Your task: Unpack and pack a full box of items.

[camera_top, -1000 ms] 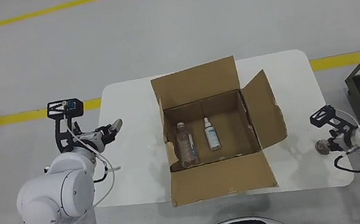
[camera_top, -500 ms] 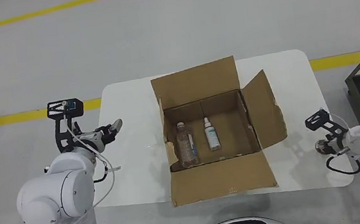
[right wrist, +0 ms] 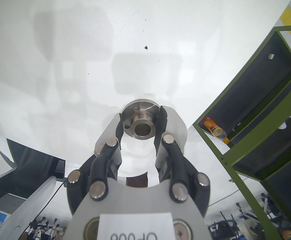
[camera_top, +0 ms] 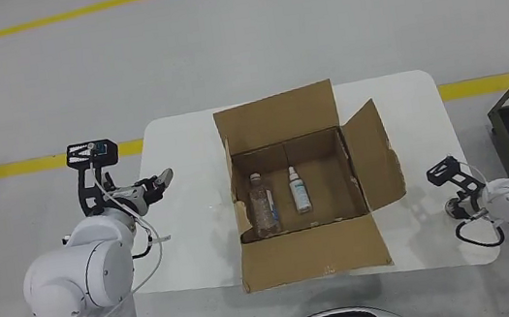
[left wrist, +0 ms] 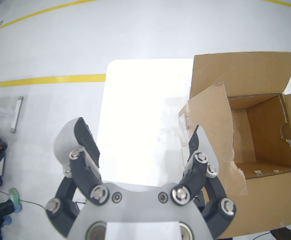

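Our left gripper (camera_top: pixel 161 178) hangs above the left edge of the table (camera_top: pixel 194 216), a smooth white top with rounded corners. Its two ribbed black pads (left wrist: pixel 87 138) are spread wide apart and we have nothing between them.

The box (camera_top: pixel 278 116) sits in the middle of the table. It is plain brown cardboard with three flaps folded out, and from the left wrist one wall's top edge looks ragged and torn. On its floor, towards the left wall, two bottles lie side by side. One is a clear bottle (camera_top: pixel 262 204) and the other a slimmer white spray bottle (camera_top: pixel 298 189). Both are too small for us to make out more.

Our right gripper (right wrist: pixel 141 116) is over the table's right end, pinched tight on a metal ring (right wrist: pixel 136 118). This is a shiny steel collar with a flat flange and a round bore.

Furthest right stands a green-framed shelf (right wrist: pixel 250 127), cut off at the edge, with an orange bottle (right wrist: pixel 214 129) lying on it.
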`<state>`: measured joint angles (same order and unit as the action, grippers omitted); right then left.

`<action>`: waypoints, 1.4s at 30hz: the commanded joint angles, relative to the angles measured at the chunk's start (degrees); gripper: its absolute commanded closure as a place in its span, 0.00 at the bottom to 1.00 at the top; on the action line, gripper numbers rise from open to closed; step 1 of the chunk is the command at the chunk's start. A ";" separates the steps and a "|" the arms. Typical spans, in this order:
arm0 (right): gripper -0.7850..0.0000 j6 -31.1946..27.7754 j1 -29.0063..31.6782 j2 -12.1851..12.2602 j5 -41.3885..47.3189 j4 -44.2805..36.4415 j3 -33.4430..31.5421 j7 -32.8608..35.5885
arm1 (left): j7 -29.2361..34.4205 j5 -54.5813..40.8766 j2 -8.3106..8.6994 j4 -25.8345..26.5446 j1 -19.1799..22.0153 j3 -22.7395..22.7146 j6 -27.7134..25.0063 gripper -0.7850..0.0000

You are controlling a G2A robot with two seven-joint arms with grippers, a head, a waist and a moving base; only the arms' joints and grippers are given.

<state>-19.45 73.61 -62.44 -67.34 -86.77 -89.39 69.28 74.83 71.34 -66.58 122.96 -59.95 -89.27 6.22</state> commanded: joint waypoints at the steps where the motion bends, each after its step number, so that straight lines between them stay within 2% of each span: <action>1: 0.63 0.05 -0.07 0.06 0.05 0.08 0.18 -0.05 | 0.00 0.00 0.00 0.00 0.00 0.00 0.00 0.00; 5: 0.72 0.43 -0.09 0.18 0.15 -0.15 0.40 -0.16 | 0.00 0.00 0.00 0.00 0.00 0.00 0.00 0.00; 11: 0.74 0.78 0.54 0.43 0.47 -2.01 0.52 0.22 | 0.00 0.00 0.00 0.00 0.00 0.00 0.00 0.00; 14: 0.86 0.98 0.60 0.53 0.54 -2.23 0.64 0.15 | 0.00 0.00 0.00 0.00 0.00 0.00 0.00 0.00; 15: 1.00 1.03 0.60 0.55 0.55 -2.25 0.70 0.13 | 0.00 0.00 0.00 0.00 0.00 0.00 0.00 0.00; 19: 1.00 1.24 0.52 0.67 1.37 -2.50 0.66 -0.16 | 0.00 0.00 0.00 0.00 0.00 0.00 0.00 0.00; 24: 1.00 1.40 1.09 1.09 6.71 -5.90 -3.10 -0.33 | 0.00 0.00 0.00 0.00 0.00 0.00 0.00 0.00; 28: 1.00 1.32 1.82 1.65 12.94 -12.74 -8.67 -0.29 | 0.00 0.00 0.00 0.00 0.00 0.00 0.00 0.00; 33: 1.00 2.55 1.44 2.30 19.85 -25.06 -14.93 0.15 | 0.00 0.00 0.00 0.00 0.00 0.00 0.00 0.00; 38: 1.00 2.68 0.00 2.76 23.03 -33.47 -15.64 0.95 | 0.00 0.00 0.00 0.00 0.00 0.00 0.00 0.00; 42: 1.00 3.66 -1.37 3.02 23.80 -37.37 -13.41 1.21 | 0.00 0.00 0.00 0.00 0.00 0.00 0.00 0.00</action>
<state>-16.32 72.43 -59.46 -43.23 -123.69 -103.28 70.39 74.83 71.34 -66.58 122.96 -59.95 -89.27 6.22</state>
